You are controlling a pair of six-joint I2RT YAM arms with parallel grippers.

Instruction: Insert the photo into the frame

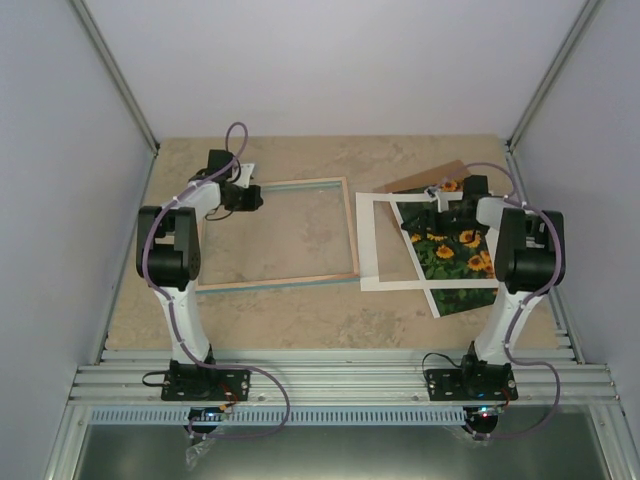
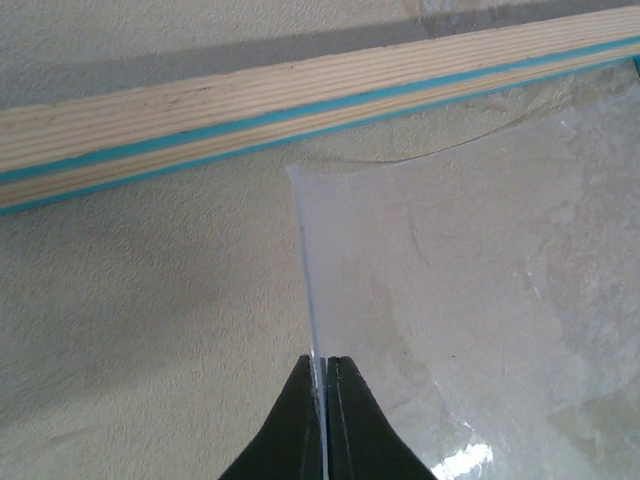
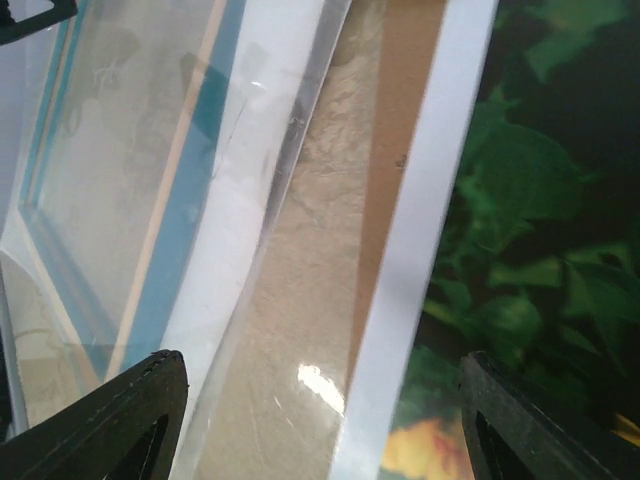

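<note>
While the right claw (image 3: 320, 360) gapes, the photo (image 3: 540, 230) lies just beneath it.

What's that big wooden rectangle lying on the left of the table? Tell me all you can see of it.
It is a large rectangular picture frame, pale striped wood with a turquoise band along its rails, lying flat on the beige stone-look table. No picture fills its opening; the tabletop shows through. The left pincer, shut on a thin clear sheet, sits at its far left corner. A white cardboard mat lies just beside its right rail.
</note>
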